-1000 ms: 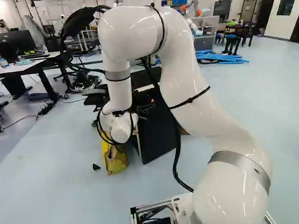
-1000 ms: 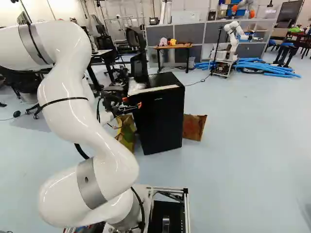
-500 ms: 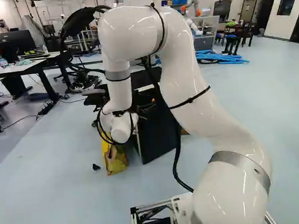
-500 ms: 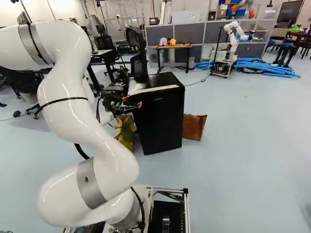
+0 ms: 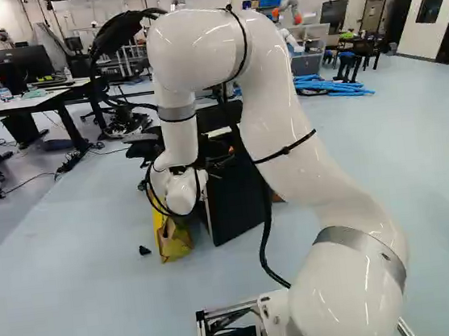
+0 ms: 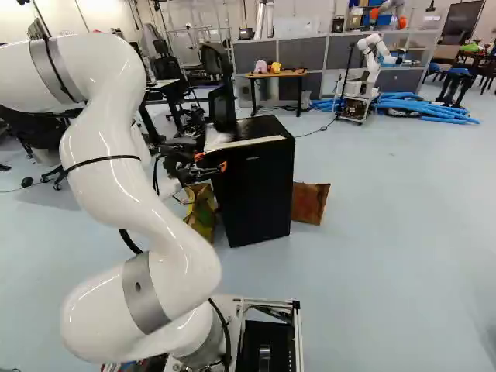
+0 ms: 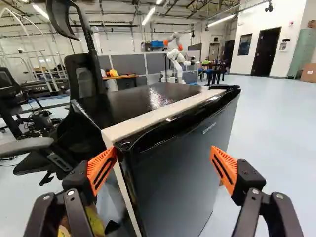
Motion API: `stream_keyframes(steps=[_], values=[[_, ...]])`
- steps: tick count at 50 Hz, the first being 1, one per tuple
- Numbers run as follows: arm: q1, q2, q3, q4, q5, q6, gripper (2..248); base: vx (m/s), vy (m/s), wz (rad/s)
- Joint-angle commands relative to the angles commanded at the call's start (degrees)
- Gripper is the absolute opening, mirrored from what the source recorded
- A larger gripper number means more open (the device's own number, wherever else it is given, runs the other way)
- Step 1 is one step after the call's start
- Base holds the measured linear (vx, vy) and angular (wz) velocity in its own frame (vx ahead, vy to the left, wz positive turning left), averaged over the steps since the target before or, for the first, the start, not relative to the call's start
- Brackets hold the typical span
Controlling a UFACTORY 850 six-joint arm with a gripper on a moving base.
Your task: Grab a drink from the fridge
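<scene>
In the right base view my gripper is at the near upper corner of the black fridge, its orange fingertips spread apart. The wrist view shows the gripper open, with the fridge's upper front corner and dark door ahead of and between its fingers. One orange pad overlaps the door's side edge; the other stands out in front of the door face. Whether either touches cannot be told. The door looks closed, and no drink is visible. In the left base view the arm partly covers the fridge.
A black office chair stands close beside the fridge. A yellow bag lies on the floor by the fridge's side, a brown panel at its other side. Another robot stands farther back, near blue tubes.
The gripper has shifted only very slightly upward beside the fridge, its fingers still apart. The base and the fridge have not moved.
</scene>
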Motion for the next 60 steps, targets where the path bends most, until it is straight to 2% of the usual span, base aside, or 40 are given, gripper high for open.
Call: stream_keyframes(steps=[41,60], values=[[0.1,0.1,0.2,2.4,0.8,0.0,247,0.000,0.000,0.000],[1.1,1.8,3.3,4.1,0.8,0.0,247,0.000,-0.001,-0.004]])
